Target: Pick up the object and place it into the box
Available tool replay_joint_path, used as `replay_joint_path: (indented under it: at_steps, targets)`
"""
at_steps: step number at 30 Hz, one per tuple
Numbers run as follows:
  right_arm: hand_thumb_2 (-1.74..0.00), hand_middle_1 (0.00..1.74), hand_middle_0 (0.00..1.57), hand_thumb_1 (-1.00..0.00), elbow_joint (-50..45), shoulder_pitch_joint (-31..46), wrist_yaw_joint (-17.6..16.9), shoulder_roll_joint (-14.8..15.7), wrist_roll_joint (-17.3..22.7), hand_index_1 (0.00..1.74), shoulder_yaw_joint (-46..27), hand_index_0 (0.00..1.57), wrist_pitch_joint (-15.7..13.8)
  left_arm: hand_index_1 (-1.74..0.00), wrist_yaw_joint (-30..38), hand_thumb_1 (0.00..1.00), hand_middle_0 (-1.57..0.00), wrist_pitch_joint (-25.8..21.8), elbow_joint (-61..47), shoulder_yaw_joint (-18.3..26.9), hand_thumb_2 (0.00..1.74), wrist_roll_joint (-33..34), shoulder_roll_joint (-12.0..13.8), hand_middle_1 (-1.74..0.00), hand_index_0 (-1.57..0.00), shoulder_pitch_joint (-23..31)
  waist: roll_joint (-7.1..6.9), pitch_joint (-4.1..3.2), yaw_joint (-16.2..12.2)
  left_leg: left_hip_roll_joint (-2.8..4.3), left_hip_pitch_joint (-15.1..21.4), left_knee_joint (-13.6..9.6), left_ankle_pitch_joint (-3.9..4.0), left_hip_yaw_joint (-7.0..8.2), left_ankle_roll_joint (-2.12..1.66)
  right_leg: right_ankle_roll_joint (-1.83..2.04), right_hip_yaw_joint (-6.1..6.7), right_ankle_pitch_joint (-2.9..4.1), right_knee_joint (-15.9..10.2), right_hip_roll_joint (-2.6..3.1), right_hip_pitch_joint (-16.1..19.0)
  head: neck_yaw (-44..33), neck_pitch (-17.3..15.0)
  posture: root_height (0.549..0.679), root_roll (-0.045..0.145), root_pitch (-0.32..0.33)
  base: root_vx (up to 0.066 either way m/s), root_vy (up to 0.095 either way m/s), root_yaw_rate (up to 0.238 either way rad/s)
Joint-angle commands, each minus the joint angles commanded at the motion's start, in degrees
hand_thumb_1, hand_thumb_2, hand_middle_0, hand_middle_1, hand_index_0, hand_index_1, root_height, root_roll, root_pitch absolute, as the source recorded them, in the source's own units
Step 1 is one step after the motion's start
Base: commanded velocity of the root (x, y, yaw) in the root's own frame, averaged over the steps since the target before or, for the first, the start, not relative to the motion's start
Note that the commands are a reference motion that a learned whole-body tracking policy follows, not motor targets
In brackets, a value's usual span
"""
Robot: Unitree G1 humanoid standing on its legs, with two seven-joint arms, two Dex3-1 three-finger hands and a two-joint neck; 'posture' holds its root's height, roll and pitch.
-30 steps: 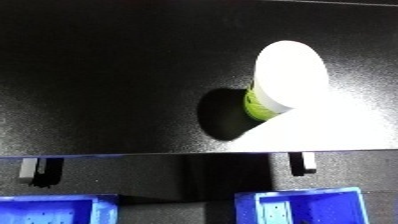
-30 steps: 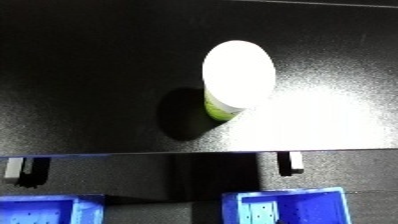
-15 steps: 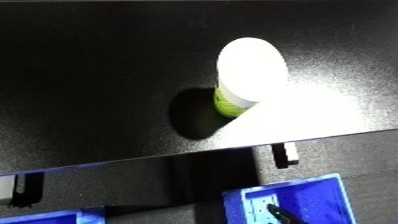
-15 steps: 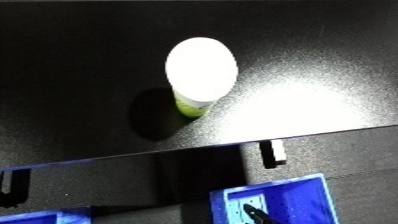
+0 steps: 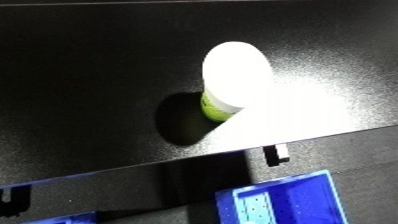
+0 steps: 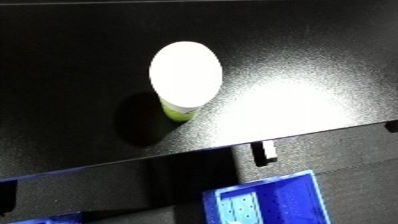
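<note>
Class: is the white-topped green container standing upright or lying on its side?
Upright: the container shows its round white top to the downward camera, green side below, on the black table.

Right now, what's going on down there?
No hand in view. White-lidded green container standing untouched on black table. Blue bin below table edge. Nothing in the way.
</note>
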Motion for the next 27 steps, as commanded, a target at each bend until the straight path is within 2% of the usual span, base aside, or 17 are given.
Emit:
replay_joint_path:
  at_steps: [3, 7, 11, 15, 21, 24, 27]
  targets:
    - [0.00, 0.00, 0.00, 0.00, -4.89, -1.06, 3.14, 0.01, 4.94, 0.00, -1.69, 0.00, -2.16, 0.00, -0.58, 0.00, 0.00, -0.76, 1.56, -0.27, 0.00, -0.47, -0.21, 0.00, 0.00, -0.40, 0.04, -0.03, -0.38, 0.32, 0.07, 0.02, -0.06, 0.15, -0.34, 0.16, 0.12, 0.05, -0.23, -0.07, 0.17, -0.29, -0.21, 0.619, 0.031, 0.040, 0.004, 0.011, -0.034]
    - [0.00, 0.00, 0.00, 0.00, -9.22, -3.23, 6.66, 0.83, 11.71, 0.00, -3.87, 0.00, -6.72, 0.00, -1.42, 0.00, 0.00, -1.53, 3.26, -0.39, 0.00, -0.50, -0.74, 0.00, 0.00, -0.77, 0.36, -0.24, -0.63, 0.53, 0.17, 0.04, -0.21, 0.34, -0.68, 0.30, 0.28, 0.08, -0.48, -0.24, 0.37, 0.15, -0.48, 0.620, 0.035, 0.040, 0.013, 0.022, 0.001]
    - [0.00, 0.00, 0.00, 0.00, -13.30, -6.32, 6.98, 2.76, 17.86, 0.00, -6.40, 0.00, -11.91, 0.00, -1.52, 0.00, 0.00, -1.49, 3.88, -0.29, 0.00, 0.11, -1.62, 0.00, 0.00, -0.86, 0.88, -0.43, -0.72, 0.46, 0.23, 0.45, -0.60, 0.42, -0.80, 0.28, 0.45, -0.07, -0.35, -0.43, 0.53, 0.81, -0.89, 0.621, 0.041, 0.038, 0.025, 0.027, 0.027]
    - [0.00, 0.00, 0.00, 0.00, -15.99, -9.56, 2.30, 5.13, 22.49, 0.00, -10.32, 0.00, -17.74, 0.00, -1.73, 0.00, 0.00, -1.03, 4.19, 0.16, 0.00, 1.26, -2.56, 0.00, 0.00, -0.72, 1.40, -0.71, -0.87, 0.31, 0.28, 1.15, -1.12, 0.45, -0.75, 0.18, 0.65, -0.26, 0.03, -0.60, 0.65, 2.13, -0.99, 0.620, 0.045, 0.032, 0.040, 0.023, 0.033]
    - [0.00, 0.00, 0.00, 0.00, -16.84, -12.64, -6.33, 8.71, 25.80, 0.00, -18.05, 0.00, -26.94, 0.00, -2.51, 0.00, 0.00, -0.93, 4.43, 1.08, 0.00, 2.68, -3.88, 0.00, 0.00, 0.24, 2.10, -1.16, -0.99, 0.12, 0.58, 1.43, -1.51, 0.71, -0.54, -0.14, 0.81, -0.38, 0.03, -0.63, 1.03, 2.72, -1.40, 0.621, 0.050, 0.028, 0.040, 0.027, 0.002]
    - [0.00, 0.00, 0.00, 0.00, -15.91, -13.49, -11.57, 9.75, 24.25, 0.00, -21.39, 0.00, -30.99, 0.00, -2.69, 0.00, 0.00, -0.59, 4.31, 1.37, 0.00, 2.94, -4.28, 0.00, 0.00, 0.66, 2.39, -1.29, -1.12, 0.00, 0.75, 1.31, -1.51, 0.94, -0.54, -0.23, 0.91, -0.30, -0.14, -0.55, 1.15, 2.39, -1.28, 0.621, 0.051, 0.027, 0.030, 0.032, -0.005]
    - [0.00, 0.00, 0.00, 0.00, -14.23, -13.94, -17.17, 9.19, 19.40, 0.00, -23.43, 0.00, -34.30, 0.00, -2.42, 0.00, 0.00, -0.10, 3.79, 1.38, 0.00, 2.70, -4.57, 0.00, 0.00, 1.06, 2.59, -1.13, -1.32, -0.09, 0.93, 1.27, -1.47, 1.23, -0.50, -0.35, 1.09, -0.20, -0.30, -0.40, 1.20, 1.91, -1.27, 0.622, 0.053, 0.025, 0.022, 0.040, -0.033]
